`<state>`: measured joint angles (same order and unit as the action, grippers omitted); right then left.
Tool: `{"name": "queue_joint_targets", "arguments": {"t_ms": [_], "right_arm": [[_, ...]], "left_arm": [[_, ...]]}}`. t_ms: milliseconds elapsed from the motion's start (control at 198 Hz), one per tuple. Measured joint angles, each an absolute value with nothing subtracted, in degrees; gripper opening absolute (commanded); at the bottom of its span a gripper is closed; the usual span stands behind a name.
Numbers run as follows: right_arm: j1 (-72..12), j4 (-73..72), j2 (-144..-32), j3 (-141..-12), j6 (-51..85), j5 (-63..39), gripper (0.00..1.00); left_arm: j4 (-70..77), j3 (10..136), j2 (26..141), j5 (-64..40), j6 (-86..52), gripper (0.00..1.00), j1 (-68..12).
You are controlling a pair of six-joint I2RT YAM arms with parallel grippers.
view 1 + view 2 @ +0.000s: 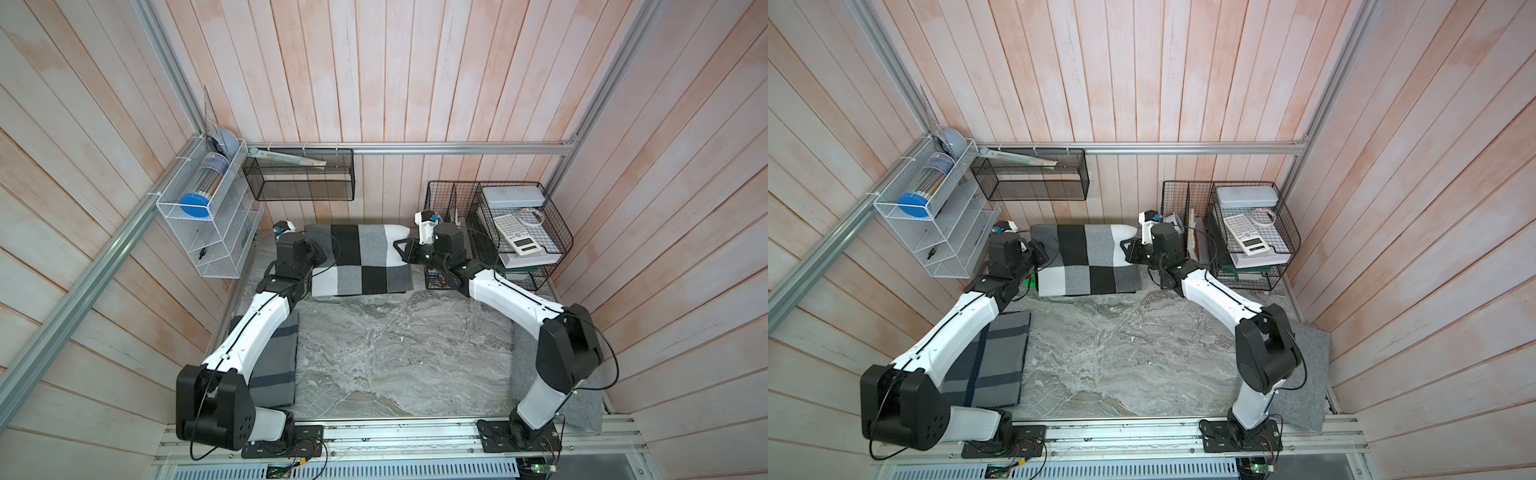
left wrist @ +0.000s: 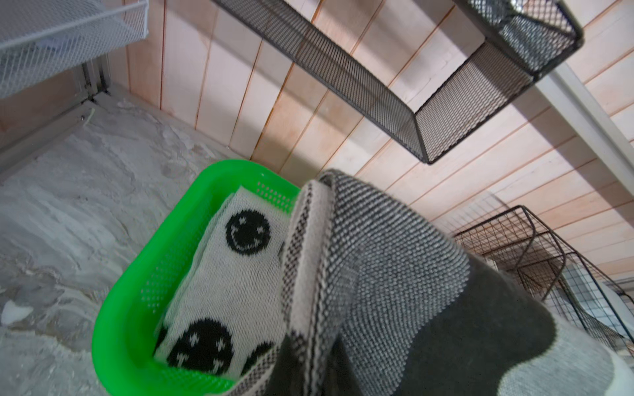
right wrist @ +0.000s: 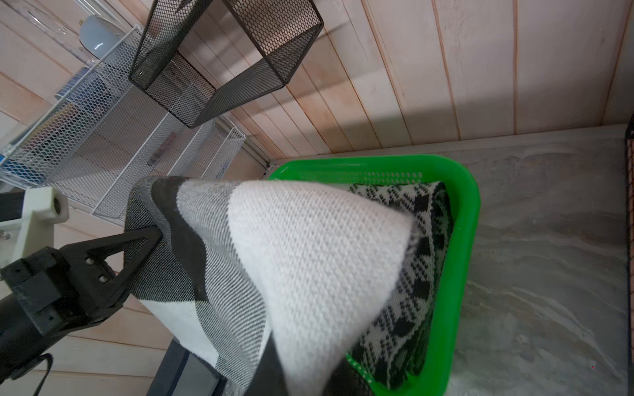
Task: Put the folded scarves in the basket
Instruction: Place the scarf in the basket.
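Checked scarf [image 1: 361, 257] — aloft over green basket [image 2: 113, 329]

No readable text, calculator [image 1: 517, 237] markings too small

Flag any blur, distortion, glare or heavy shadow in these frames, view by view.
Both top views: wide-angle, wall planks splay toward the edges; even light, no glare. Left wrist: scarf weave crisp mid-frame, smeared at the lens-near corner; basket green looks oversaturated. Right wrist: scarf's near edge soft; broad shadow on the wall planks by the shelf.
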<state>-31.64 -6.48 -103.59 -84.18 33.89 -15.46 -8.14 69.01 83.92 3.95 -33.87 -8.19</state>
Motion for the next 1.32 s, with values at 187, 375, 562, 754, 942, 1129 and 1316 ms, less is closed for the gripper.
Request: {"name": "queue_joint_targets", "arguments": {"t_ms": [187, 375, 562, 754, 942, 1129, 1316], "right_arm": [[-30.06, -4.47, -111.63, -95.11, 32.93, -16.71, 0.0], [-29.58, -2.02, -117.91, -102.32, 32.73, -17.74, 0.0], [-29.58, -1.04, -120.03, -103.22, 32.99, -19.0, 0.0], [-29.65, -0.16, -122.17, -105.71, 34.28, -19.16, 0.0], [-29.76, 3.27, -128.81, -114.5, 35.33, -18.92, 0.0], [-30.06, 8.54, -137.34, -125.14, 35.55, -17.82, 0.0], [-30.06, 12.88, -141.67, -131.13, 36.05, -16.51, 0.04]], "left_arm": [[-8.12, 75.68, 90.56, 2.81, -31.48, 0.0, -6.39], [-8.16, 77.49, 94.54, 2.37, -30.59, 0.0, -5.08], [-8.45, 77.93, 96.6, 2.83, -29.93, 0.0, -4.49], [-10.79, 83.57, 100.82, 4.38, -28.82, 0.0, -4.21], [-11.86, 85.76, 104.62, 5.67, -28.75, 0.0, -3.27], [-12.97, 88.75, 109.58, 6.37, -28.93, 0.0, -2.52], [-13.13, 91.59, 113.01, 5.98, -29.1, 0.38, -2.39]]}}
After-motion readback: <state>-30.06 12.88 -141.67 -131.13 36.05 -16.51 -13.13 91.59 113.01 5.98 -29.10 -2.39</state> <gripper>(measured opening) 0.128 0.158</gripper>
